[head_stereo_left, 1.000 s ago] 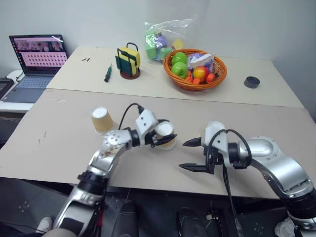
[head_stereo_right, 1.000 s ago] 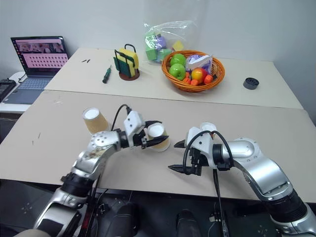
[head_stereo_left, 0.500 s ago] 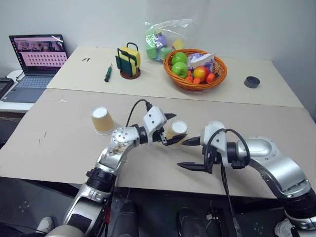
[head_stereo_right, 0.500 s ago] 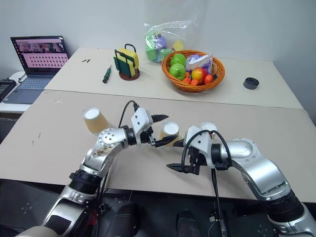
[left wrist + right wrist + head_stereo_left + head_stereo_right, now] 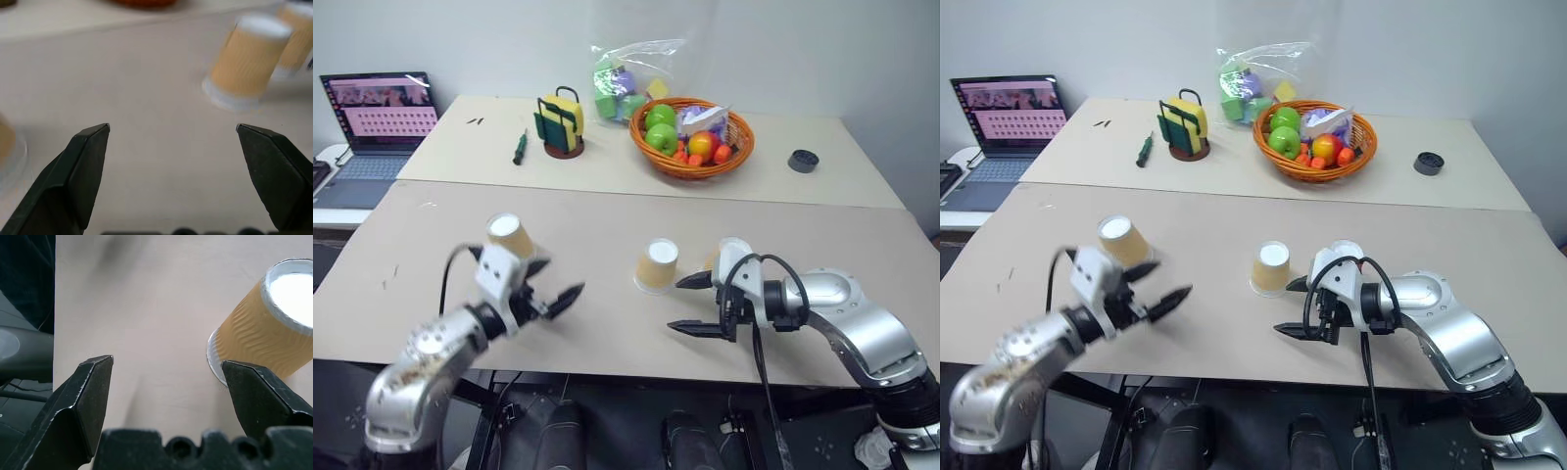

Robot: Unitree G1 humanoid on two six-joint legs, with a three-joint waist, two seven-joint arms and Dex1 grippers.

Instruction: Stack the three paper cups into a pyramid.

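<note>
Three paper cups stand upside down on the tan table, white bases up. One cup [image 5: 508, 237] is at the left, just behind my left gripper [image 5: 556, 281], which is open and empty. A second cup [image 5: 657, 265] stands alone at mid-table, a little beyond the upper fingertip of my right gripper [image 5: 676, 305], also open and empty. The right wrist view shows that cup [image 5: 264, 340] off to one side of the fingers, not between them. The third cup [image 5: 295, 39] stands to the right of the second and is mostly hidden by the right gripper in the head views.
On the far table are a fruit basket [image 5: 691, 139], a bag of coloured blocks [image 5: 625, 83], a sponge holder [image 5: 559, 123], a screwdriver [image 5: 519, 147] and a black round object [image 5: 800, 161]. A laptop [image 5: 374, 122] sits at the far left.
My left gripper opened and let go of the cup, which now stands at mid-table by the right gripper. The left arm drew back and to the left. The right arm stayed put.
</note>
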